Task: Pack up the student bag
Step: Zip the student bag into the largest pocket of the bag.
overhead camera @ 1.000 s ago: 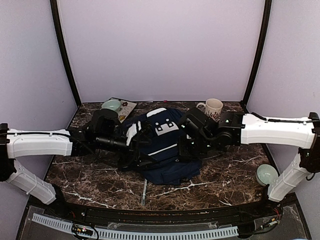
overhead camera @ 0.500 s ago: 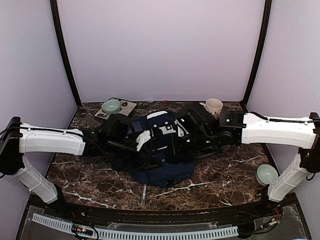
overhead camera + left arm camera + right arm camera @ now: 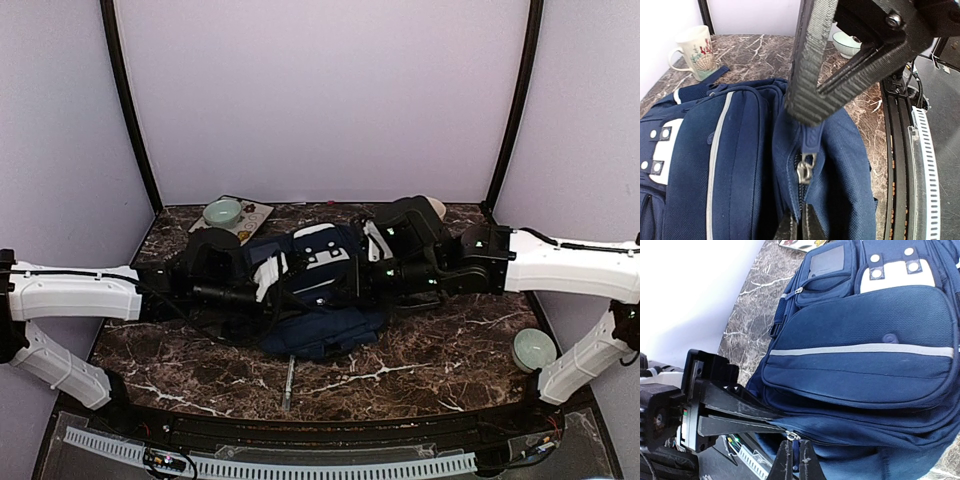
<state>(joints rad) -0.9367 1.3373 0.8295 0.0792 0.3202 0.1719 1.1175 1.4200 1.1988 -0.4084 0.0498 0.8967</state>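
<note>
The student bag, navy with white patches, lies on the marble table between both arms. In the left wrist view its zipper slider hangs on the seam. My left gripper is shut on the bag's fabric edge just below that slider. My right gripper is shut on the blue zipper pull tab. In the right wrist view the left gripper comes in from the left and pinches the seam right beside the slider. The right gripper reaches down from above in the left wrist view.
A cream mug stands behind the bag, mostly hidden by the right arm in the top view. A green bowl sits on a tray at the back left. Another green bowl is front right. A thin metal stick lies near the front edge.
My left gripper went from open to shut on the bag's fabric by the zipper. The right gripper, still shut, shifted up and left, and the bag shifted with it.
</note>
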